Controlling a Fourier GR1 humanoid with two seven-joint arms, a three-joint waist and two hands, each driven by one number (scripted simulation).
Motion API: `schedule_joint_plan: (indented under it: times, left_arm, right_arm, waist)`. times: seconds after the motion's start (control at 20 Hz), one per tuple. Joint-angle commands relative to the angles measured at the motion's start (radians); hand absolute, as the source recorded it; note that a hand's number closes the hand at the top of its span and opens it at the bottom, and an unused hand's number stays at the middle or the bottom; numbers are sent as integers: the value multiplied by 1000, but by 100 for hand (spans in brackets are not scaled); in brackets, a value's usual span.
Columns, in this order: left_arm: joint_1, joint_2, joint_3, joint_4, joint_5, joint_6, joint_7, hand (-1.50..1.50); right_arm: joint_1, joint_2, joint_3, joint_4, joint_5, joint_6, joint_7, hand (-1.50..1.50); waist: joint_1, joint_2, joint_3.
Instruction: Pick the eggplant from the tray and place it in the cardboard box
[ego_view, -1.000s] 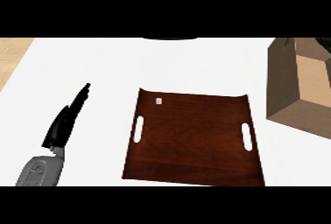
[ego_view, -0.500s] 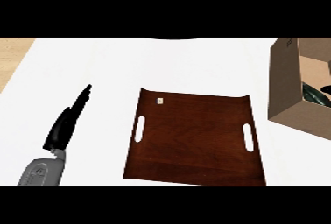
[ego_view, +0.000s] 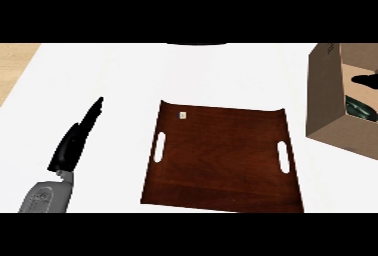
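The brown wooden tray (ego_view: 221, 165) lies flat in the middle of the white counter, and nothing rests on it. At the right edge stands the open cardboard box (ego_view: 328, 95). Inside it lies a dark rounded thing, seemingly the eggplant (ego_view: 360, 108), partly cut off by the view's edge. Just above it, over the box's opening, a small black part of my right hand (ego_view: 365, 79) shows, a little apart from the eggplant. My left hand (ego_view: 74, 142) rests on the counter left of the tray, open with straight fingers pointing away.
A strip of light wooden surface (ego_view: 15, 62) shows past the counter's left edge. A dark rounded shape (ego_view: 196, 44) sits at the far edge. White counter (ego_view: 221, 75) lies between the tray and the far edge.
The dark eggplant has appeared inside the box, where nothing showed a second ago. A black bit of my right hand now shows above it. My left hand stays still.
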Motion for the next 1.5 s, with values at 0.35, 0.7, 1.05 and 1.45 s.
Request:
schedule_joint_plan:
  times: [0.35,0.7,1.05,1.45]
  left_arm:
    - [33,-18,-18,-7,-35,30,-18,0]
    - [29,-10,-13,-52,-11,-8,36,0]
    - [0,-22,-7,-7,-22,14,-5,0]
    - [31,16,13,-53,9,-38,-6,0]
  right_arm:
    - [20,-108,-291,199,-292,-38,-276,-150]
    - [114,-199,-406,351,-399,-34,-515,-150]
    - [164,-320,-489,491,-471,-4,-646,-150]
    - [233,-390,-487,574,-485,51,-721,-150]
  waist:
    - [-6,1,0]
    - [1,1,1]
    - [5,8,3]
    - [16,8,5]
